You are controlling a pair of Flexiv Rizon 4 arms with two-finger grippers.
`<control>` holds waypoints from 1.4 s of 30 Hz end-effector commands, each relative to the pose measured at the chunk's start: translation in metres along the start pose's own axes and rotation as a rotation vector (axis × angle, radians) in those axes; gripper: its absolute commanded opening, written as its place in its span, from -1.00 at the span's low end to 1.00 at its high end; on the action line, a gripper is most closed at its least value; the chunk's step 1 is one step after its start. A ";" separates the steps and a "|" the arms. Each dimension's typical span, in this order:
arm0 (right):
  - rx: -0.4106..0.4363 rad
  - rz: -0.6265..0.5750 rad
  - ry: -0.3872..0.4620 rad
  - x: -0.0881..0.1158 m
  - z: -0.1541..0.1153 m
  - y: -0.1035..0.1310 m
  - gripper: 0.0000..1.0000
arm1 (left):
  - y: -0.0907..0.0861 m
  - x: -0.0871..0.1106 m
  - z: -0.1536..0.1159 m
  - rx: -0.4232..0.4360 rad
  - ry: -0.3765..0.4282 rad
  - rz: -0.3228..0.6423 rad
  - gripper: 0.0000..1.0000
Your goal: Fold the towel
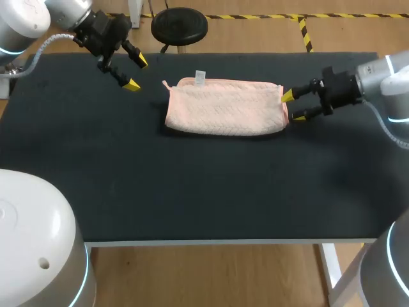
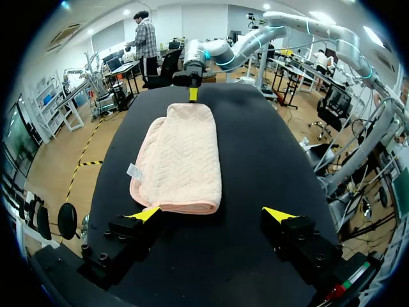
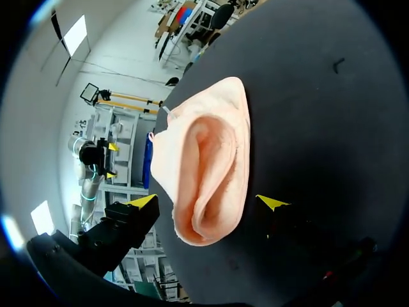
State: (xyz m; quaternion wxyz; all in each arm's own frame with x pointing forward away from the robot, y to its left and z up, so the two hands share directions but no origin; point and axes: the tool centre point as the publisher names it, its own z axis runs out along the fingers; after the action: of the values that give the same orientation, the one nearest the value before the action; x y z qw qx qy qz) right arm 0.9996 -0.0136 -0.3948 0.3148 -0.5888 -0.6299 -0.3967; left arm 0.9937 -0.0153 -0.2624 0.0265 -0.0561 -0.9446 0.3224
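both grippers are left open: left gripper [image 1: 137, 73] off the towel [image 1: 223, 109] laid mid table [image 1: 192, 198], right gripper [image 1: 293, 107] w/ towel's end between its fingers [image 3: 144, 201]; all layers should be pinched, edges kept aligned

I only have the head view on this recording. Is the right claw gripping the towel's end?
Observer: No. The right wrist view shows the end of the towel between the open fingers of the right claw, with a gap on each side.
Operator: Is that end lying flat?
Observer: No, its layers curl apart there, leaving a hollow between them.
Operator: And the end near the left claw?
Observer: The left wrist view shows hemmed edges lying one on another there, ahead of the open left claw.
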 end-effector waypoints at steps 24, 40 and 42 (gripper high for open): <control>0.118 0.012 0.121 0.002 0.033 -0.002 1.00 | 0.001 0.000 0.001 0.002 -0.002 0.002 1.00; 0.077 -0.001 0.096 0.021 0.046 -0.003 -0.51 | 0.001 0.000 0.001 0.002 -0.002 0.002 1.00; 0.049 0.010 0.052 0.022 0.045 -0.003 -1.00 | 0.001 0.000 0.001 0.002 -0.002 0.002 1.00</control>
State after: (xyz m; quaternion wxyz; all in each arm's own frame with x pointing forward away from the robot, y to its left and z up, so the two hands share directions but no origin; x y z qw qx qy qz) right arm 1.0069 0.0335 -0.4064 0.3703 -0.5564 -0.6284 -0.3980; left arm 0.9937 -0.0154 -0.2625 0.0264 -0.0562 -0.9445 0.3225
